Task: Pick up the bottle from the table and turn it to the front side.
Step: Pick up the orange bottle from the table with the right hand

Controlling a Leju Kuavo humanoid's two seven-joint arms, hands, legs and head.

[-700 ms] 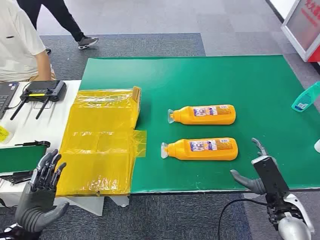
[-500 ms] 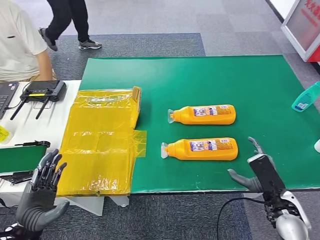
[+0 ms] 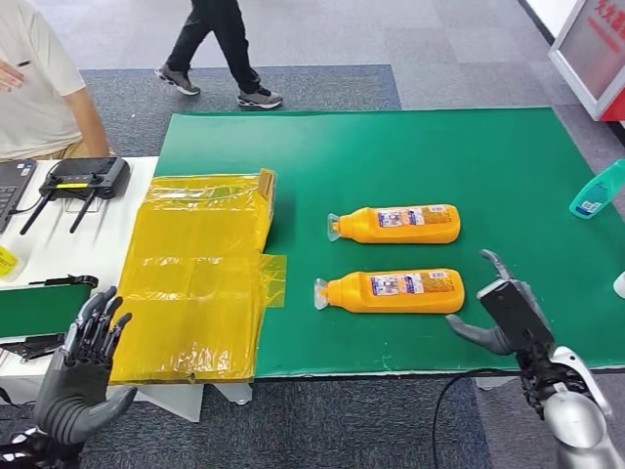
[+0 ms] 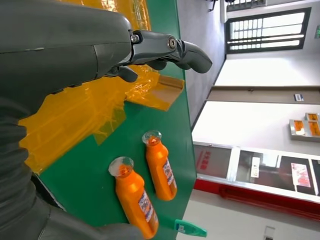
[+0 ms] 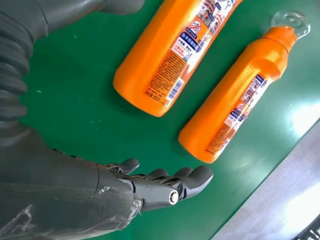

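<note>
The right hand (image 3: 509, 311) hovers over the near right part of the green mat (image 3: 457, 156), fingers spread and thumb stuck out toward the bottles, holding nothing. It sits just beside the base end of the nearer orange bottle (image 3: 397, 291), not touching it. That bottle lies flat on its side, clear cap pointing toward the yellow plastic sheet (image 3: 195, 269), its printed label facing up and showing small text and a barcode in the right wrist view (image 5: 171, 50). This looks like the back panel, so the roll would bring the other face up.

To do the reach well, the hand should likely come in over the thick body near the base, thumb on the near side and fingers on the far side, and close across the width, not the neck. The second orange bottle (image 3: 401, 224) lies parallel just beyond, so the far fingers need to drop into the gap between the two without nudging it.

The left hand (image 3: 81, 376) is raised off the near left corner, fingers apart and empty, near the yellow sheet. A teal spray bottle (image 3: 597, 191) lies at the mat's far right edge, well apart.
</note>
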